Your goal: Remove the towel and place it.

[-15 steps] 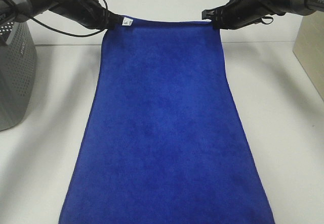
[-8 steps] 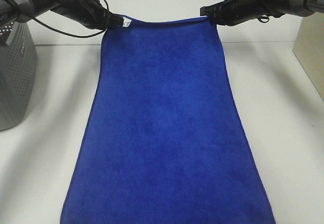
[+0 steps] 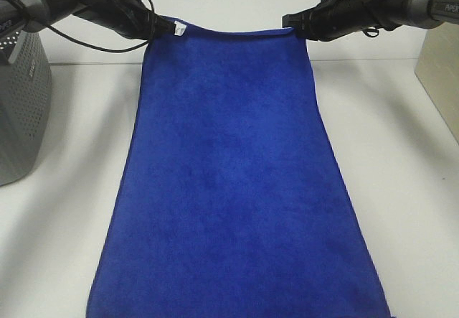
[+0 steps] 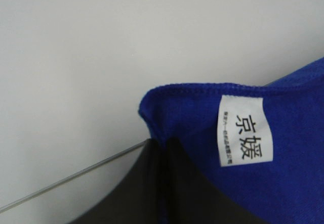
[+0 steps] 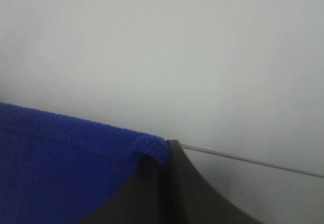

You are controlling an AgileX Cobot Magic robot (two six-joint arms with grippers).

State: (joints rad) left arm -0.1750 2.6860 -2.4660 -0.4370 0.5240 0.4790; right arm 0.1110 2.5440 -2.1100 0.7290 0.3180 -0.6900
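Note:
The royal-blue towel hangs stretched between my two grippers and drapes forward over the white table, its near end running out of the exterior view. My left gripper is shut on the far left corner, beside the white tag. The left wrist view shows that corner pinched between the black fingers, with the tag close by. My right gripper is shut on the far right corner. The right wrist view shows the blue hem clamped between the dark fingers.
A grey perforated basket stands at the left edge of the table. A beige box stands at the right edge. The white table top goes on beyond a thin seam.
Both grippers have stayed almost still. The grips are unchanged.

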